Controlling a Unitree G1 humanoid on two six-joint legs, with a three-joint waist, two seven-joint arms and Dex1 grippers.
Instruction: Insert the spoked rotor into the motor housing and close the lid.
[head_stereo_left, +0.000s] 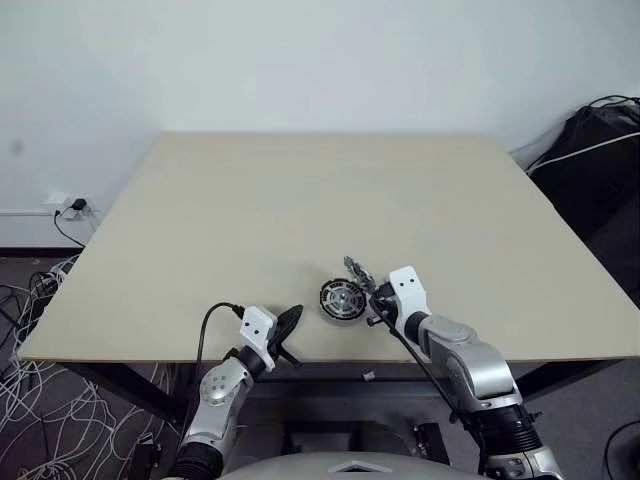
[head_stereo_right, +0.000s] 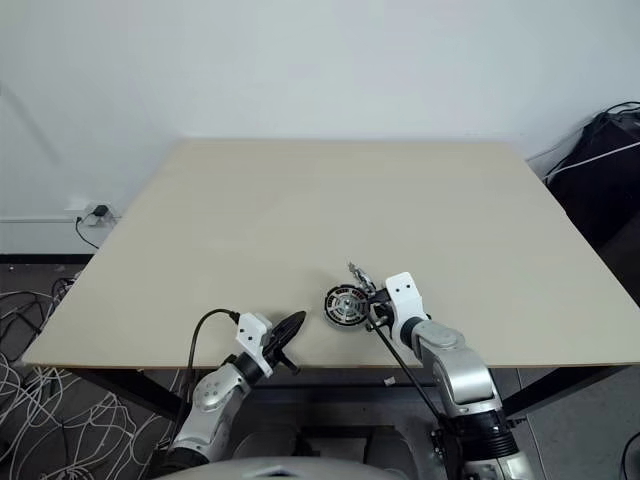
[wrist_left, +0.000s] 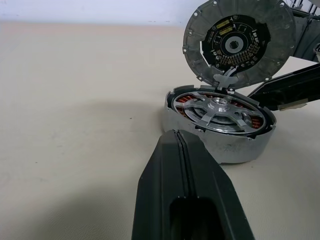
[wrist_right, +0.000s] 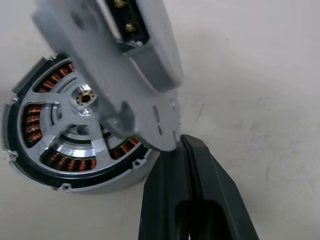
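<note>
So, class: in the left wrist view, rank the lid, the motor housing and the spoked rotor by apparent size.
1. lid and motor housing: look alike, so unranked.
2. spoked rotor, seated inside the housing.

Shiny metal spoked rotor (wrist_left: 218, 112), copper windings, dull grey metal lid (wrist_left: 238, 42) (circuit-board face), matt table (head_stereo_left: 300, 210)

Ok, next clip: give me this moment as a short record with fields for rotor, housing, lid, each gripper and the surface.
rotor: spoked rotor already seated in the motor housing, copper windings visible between its spokes
housing: motor housing stands on the table near the front edge
lid: lid tilted up on edge above the housing's far side, not closed
right gripper: right gripper shut on the lid's rim
left gripper: left gripper shut, holding nothing, just short of the housing
surface: table, beige
</note>
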